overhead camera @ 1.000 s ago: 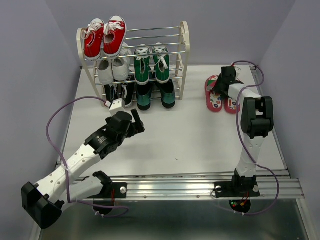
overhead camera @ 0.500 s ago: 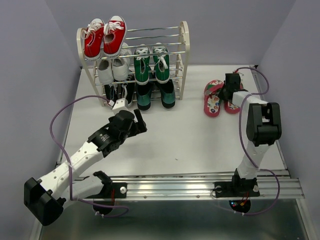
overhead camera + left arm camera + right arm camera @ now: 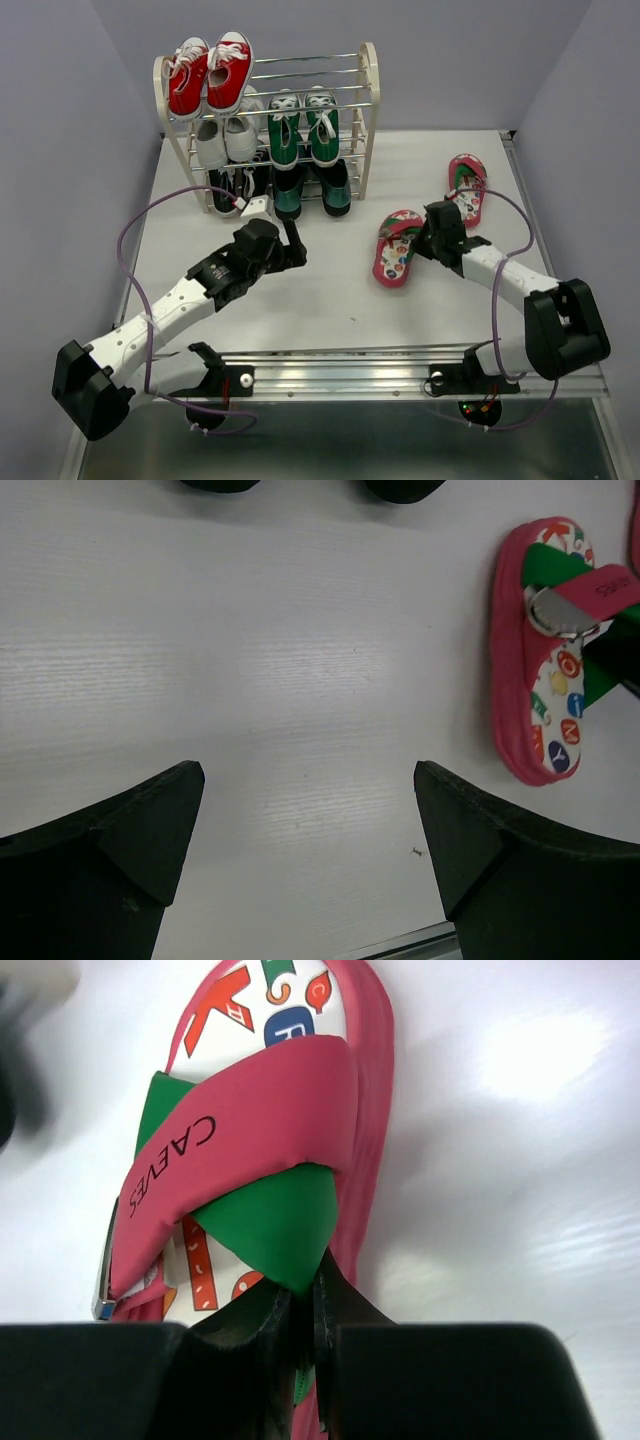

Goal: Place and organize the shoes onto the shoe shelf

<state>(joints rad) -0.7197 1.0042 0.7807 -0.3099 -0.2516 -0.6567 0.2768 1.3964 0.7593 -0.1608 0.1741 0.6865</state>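
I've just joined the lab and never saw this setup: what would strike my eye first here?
The right gripper is shut on the strap of a pink-red flip-flop with a white colourful-dotted footbed, right of centre on the white table; its twin lies apart, nearer the far right edge. At back left, a cream-framed shoe shelf with silver rods carries red canvas sneakers on top, and the open left gripper hovers before it.

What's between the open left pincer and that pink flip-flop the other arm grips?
Only bare tabletop separates left pincer from flip-flop; left wrist view shows it.
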